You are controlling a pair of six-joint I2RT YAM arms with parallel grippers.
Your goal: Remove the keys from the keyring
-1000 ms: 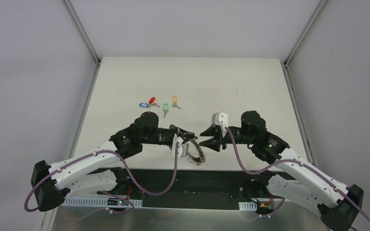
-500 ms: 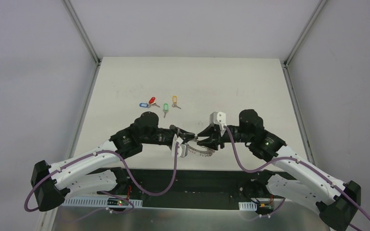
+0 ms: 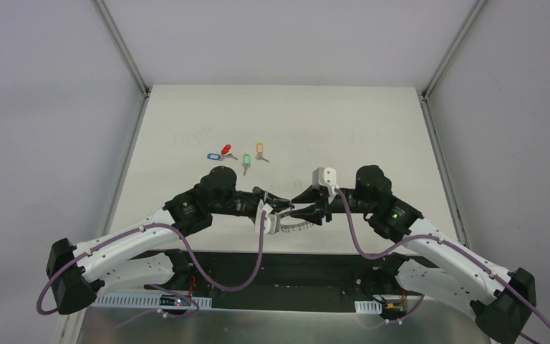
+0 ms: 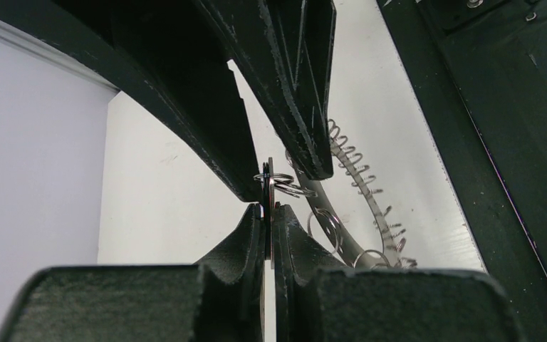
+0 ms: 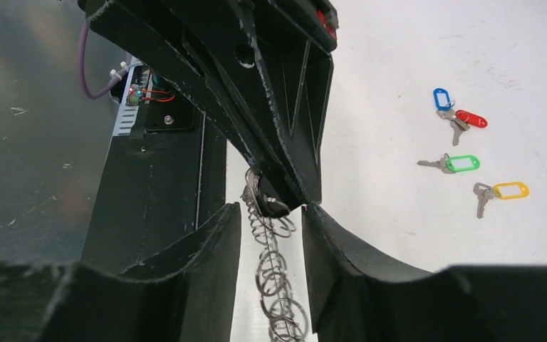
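Observation:
The keyring (image 3: 297, 225), a silvery band strung with many small loops, hangs between my two grippers near the table's front edge. My left gripper (image 3: 281, 206) is shut on its thin edge (image 4: 268, 206), and the looped band (image 4: 360, 187) curves away to the right. My right gripper (image 3: 299, 210) is open, and its fingers (image 5: 206, 263) straddle the loops (image 5: 274, 278) just below the left fingertips (image 5: 285, 114). A small dark piece (image 5: 274, 206) sits at those tips. Four keys lie loose on the table: blue tag (image 3: 210, 155), red (image 3: 225, 150), green (image 3: 245, 159), yellow (image 3: 260, 149).
The loose keys also show in the right wrist view, blue (image 5: 441, 98), red (image 5: 471, 118), green (image 5: 463, 163), yellow (image 5: 511, 190). The table's black front rail (image 3: 286, 261) lies just below the grippers. Metal frame posts (image 3: 125, 54) flank the table.
My right gripper has moved left until it meets the left gripper's tips. The keyring has swung but still hangs between them.

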